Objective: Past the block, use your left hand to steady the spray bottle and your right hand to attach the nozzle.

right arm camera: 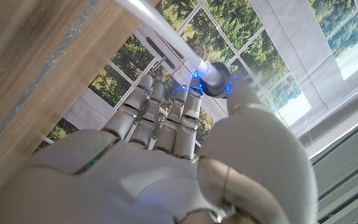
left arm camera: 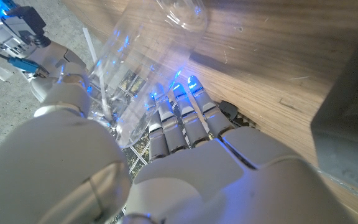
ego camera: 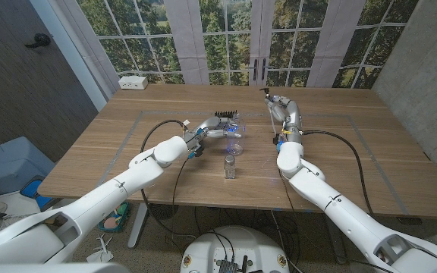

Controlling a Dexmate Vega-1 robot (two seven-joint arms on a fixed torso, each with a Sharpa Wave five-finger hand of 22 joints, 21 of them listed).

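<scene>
- head view: the clear spray bottle (ego camera: 232, 129) is hard to make out, standing past the small block (ego camera: 230, 167); the left hand (ego camera: 212, 127) grips it. the right hand (ego camera: 276, 106) pinches the nozzle (ego camera: 268, 115), tube hanging down.
- left wrist view: fingers (left arm camera: 182, 118) wrap the bottle (left arm camera: 148, 56).
- right wrist view: the nozzle's (right arm camera: 213, 78) head seems hidden behind the thumb.

The wooden counter (ego camera: 332, 163) stands before tall windows (ego camera: 226, 38) with trees outside. A white box (ego camera: 133, 82) sits at its far left corner, and a blue bin (ego camera: 6, 167) stands on the floor to the left.
</scene>
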